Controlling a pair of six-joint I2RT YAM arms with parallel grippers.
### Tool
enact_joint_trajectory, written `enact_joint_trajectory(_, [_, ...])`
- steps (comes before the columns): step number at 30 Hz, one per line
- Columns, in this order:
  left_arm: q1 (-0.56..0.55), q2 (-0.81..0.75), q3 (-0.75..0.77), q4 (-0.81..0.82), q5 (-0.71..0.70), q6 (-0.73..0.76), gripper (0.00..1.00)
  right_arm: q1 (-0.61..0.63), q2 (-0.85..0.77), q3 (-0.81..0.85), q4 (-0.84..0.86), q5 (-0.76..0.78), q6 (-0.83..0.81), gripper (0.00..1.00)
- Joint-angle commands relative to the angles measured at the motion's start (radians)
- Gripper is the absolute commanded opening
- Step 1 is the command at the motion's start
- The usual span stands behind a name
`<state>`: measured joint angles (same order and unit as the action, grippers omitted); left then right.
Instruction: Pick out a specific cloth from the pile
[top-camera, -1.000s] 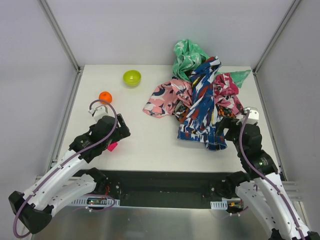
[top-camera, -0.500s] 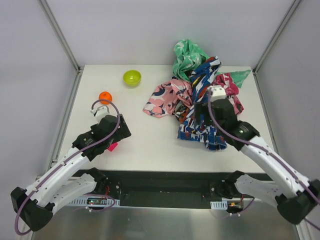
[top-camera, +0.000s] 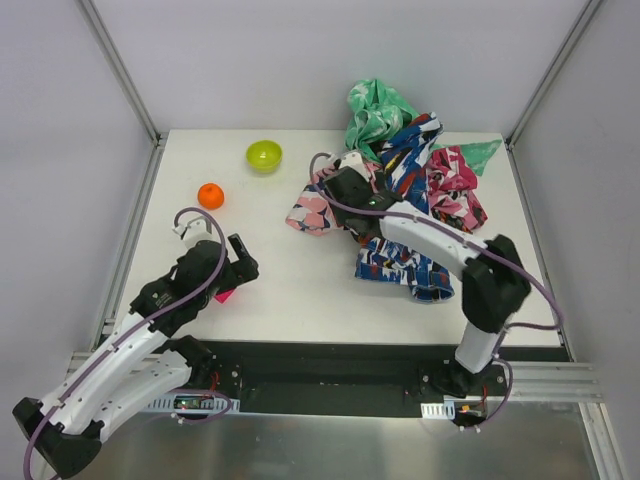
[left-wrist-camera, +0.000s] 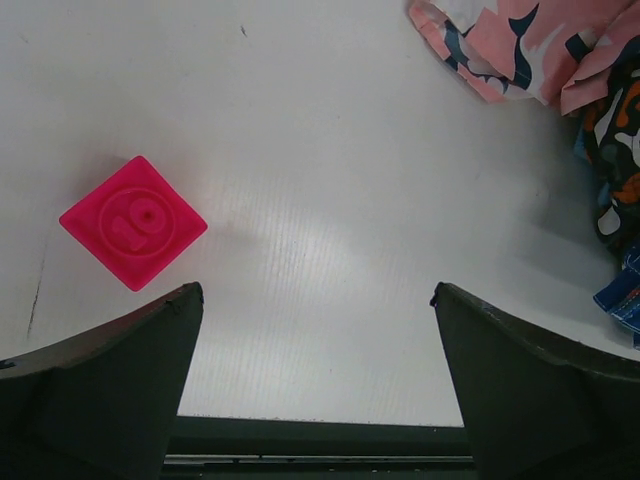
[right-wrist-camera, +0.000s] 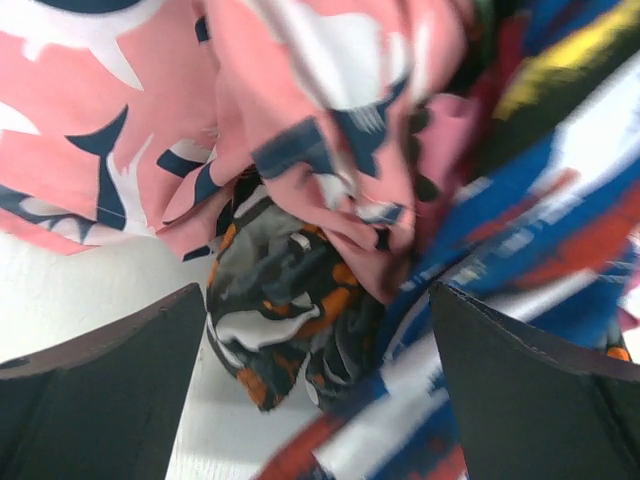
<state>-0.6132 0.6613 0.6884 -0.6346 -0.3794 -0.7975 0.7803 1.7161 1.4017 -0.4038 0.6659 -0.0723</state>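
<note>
Multicoloured printed pile (top-camera: 412, 165); lime-green bowl (top-camera: 264, 155)

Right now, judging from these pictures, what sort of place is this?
Probably a robotics lab test cell, not a home: a white table boxed in by plain panels on metal frame posts, with practice props on it, a pile of printed cloths, a lime-green bowl and a numbered pink block.

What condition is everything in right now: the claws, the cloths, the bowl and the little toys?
Pile: crumpled heap.
Right gripper: open, empty, just above it.
Left gripper: open, empty, above bare table.
Sky-blue cloth: not visible.
Lime-green bowl: upright, empty.
Orange ball: resting on table.
Pink block: flat, number 10 facing up.
</note>
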Motion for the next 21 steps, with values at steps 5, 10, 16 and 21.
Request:
enact_joint_trajectory(5, [0.009,-0.034,0.014,-0.005,0.019,0.017,0.99,-0.064,0.362,0.288,-0.156,-0.133,0.026,0.96])
enact_joint_trajectory(10, [0.009,-0.002,0.022,-0.007,0.01,0.018,0.99,-0.081,0.502,0.384,-0.179,-0.135,0.071,0.96])
enact_joint_trajectory(16, [0.009,0.037,0.034,-0.005,-0.019,0.017,0.99,-0.079,0.571,0.385,-0.248,-0.042,0.124,0.88])
enact_joint_trajectory(21, [0.009,0.067,0.04,-0.005,-0.026,0.021,0.99,-0.085,0.542,0.33,-0.239,-0.031,0.143,0.28])
